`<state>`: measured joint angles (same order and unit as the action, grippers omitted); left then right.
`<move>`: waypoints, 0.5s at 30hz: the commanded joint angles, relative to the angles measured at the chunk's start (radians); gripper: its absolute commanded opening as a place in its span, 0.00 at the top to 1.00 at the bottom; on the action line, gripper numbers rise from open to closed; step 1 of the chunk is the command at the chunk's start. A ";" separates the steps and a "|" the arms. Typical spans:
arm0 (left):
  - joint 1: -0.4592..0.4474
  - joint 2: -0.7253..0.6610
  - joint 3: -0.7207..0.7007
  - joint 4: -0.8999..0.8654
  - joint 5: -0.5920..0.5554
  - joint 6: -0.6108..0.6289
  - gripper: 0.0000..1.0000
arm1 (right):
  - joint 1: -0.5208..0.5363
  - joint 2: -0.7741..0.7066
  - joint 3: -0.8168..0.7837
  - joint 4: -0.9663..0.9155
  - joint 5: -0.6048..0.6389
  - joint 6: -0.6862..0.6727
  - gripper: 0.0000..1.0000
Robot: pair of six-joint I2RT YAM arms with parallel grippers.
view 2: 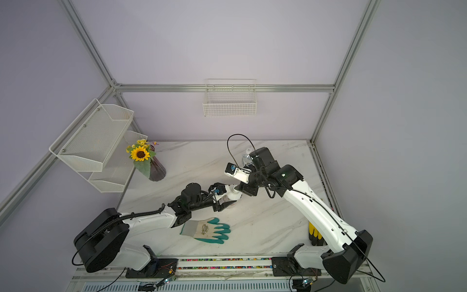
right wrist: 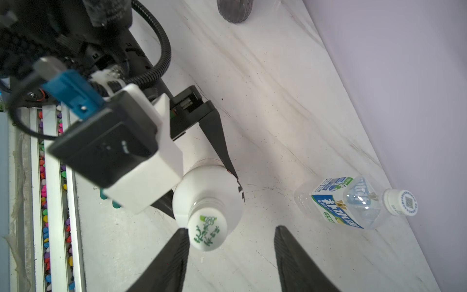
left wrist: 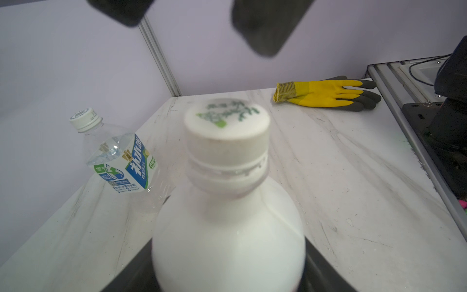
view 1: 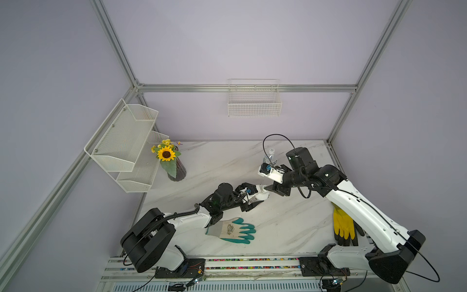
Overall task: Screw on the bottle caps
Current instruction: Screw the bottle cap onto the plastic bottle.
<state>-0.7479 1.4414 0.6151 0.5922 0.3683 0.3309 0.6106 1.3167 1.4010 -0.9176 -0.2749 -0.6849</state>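
White cap (right wrist: 208, 232) on white bottle (left wrist: 227, 240), gripped by left pincer (view 1: 254, 198), sits just clear of wide jaws of right pincer (right wrist: 231, 228), not yet between them; neck tilts toward right arm.
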 commanded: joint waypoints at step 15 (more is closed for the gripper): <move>-0.009 -0.020 0.013 -0.043 -0.057 0.041 0.30 | 0.072 0.089 0.059 -0.082 0.108 -0.018 0.56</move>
<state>-0.7540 1.4376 0.6155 0.5831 0.3271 0.3573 0.6758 1.3857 1.4273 -0.9703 -0.1879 -0.7116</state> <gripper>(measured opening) 0.698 0.451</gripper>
